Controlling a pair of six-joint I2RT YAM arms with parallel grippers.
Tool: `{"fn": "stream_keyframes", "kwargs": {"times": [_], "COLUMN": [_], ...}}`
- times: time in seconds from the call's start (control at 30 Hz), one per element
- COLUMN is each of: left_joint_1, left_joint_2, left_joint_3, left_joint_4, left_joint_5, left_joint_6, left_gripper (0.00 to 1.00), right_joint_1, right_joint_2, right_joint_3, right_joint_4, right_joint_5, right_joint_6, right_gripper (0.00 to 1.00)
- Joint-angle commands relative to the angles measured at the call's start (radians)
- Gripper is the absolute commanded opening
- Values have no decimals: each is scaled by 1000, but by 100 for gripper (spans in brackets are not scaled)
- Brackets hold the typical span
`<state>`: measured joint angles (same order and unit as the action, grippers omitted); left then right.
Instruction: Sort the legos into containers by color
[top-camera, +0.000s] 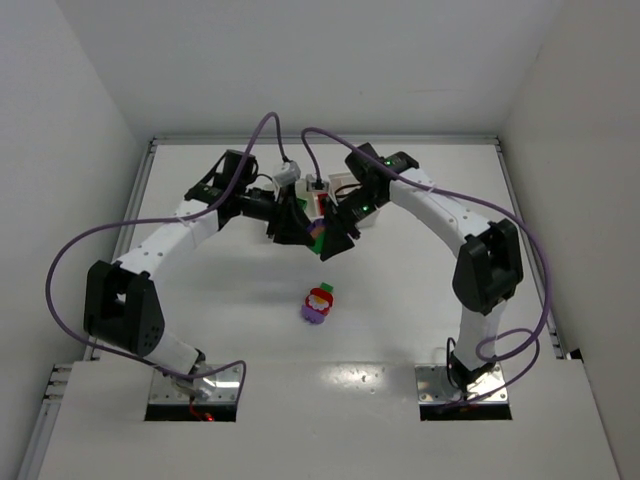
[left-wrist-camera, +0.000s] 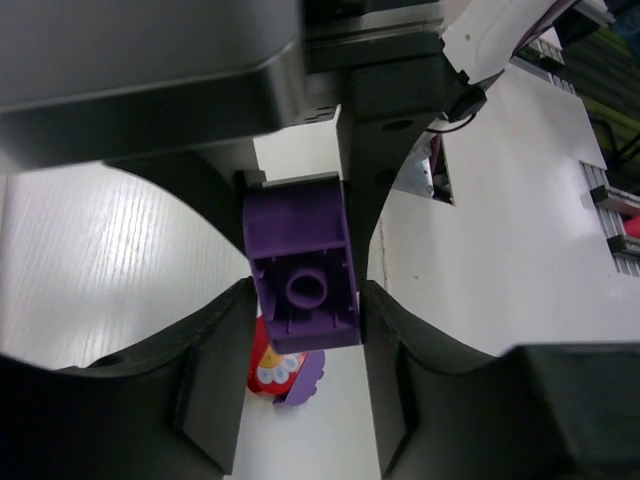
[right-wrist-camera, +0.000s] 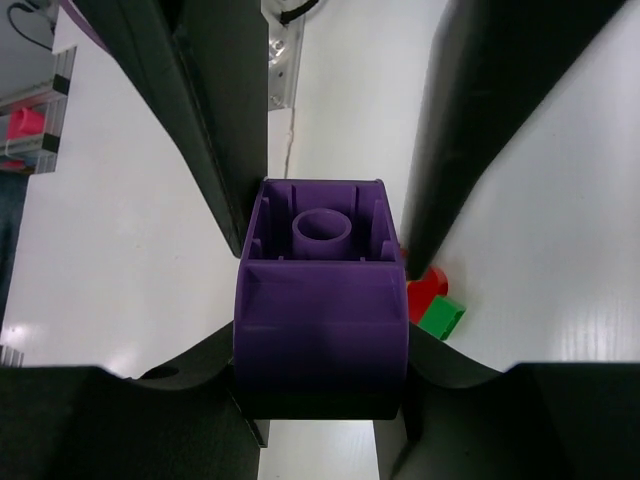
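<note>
Above the surface (top-camera: 400, 320), between both arms, the right tool (right-wrist-camera: 320, 385) pinches a joined stack of purple and green bricks, and the left tool (left-wrist-camera: 305, 340) appears clamped on its other end. An uneven pull could twist the stack free and drop it near the mixed clump (top-camera: 318, 305).

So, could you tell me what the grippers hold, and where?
One joined stack of purple and green plastic toy bricks: the right gripper clamps its sloped end, the left gripper pinches the opposite end.

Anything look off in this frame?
Nothing spilled or damaged. One joined stack of purple and green plastic toy bricks is pinched mid-air by the right gripper and the left gripper at once, and a stuck-together red, purple and green brick clump sits loose on the white table, unsorted.
</note>
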<state>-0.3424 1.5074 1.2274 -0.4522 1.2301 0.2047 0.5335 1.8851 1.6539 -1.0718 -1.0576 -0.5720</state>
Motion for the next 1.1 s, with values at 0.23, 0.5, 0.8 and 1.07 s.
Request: {"fn": "stream_keyframes", "kwargs": {"times": [0.23, 0.5, 0.8, 1.07], "left_joint_1": [-12, -12, 31, 10], "left_joint_2": [-9, -62, -82, -18], "left_joint_3": [28, -11, -43, -52], "left_joint_4": [27, 18, 90, 363], "left_joint_5": [61, 42, 51, -188], "left_joint_6": [53, 102, 67, -155], "left_gripper": [35, 13, 9, 8], "right_joint_1": [23, 3, -15, -75], "right_joint_2": [0, -89, -230, -380], "right_joint_3": [-3, -149, -338, -381], "right_joint_4": [15, 58, 127, 173], "right_joint_5": [-15, 37, 90, 198], "right_joint_6": [-32, -32, -23, 47], "right_gripper": [7, 7, 7, 7]}}
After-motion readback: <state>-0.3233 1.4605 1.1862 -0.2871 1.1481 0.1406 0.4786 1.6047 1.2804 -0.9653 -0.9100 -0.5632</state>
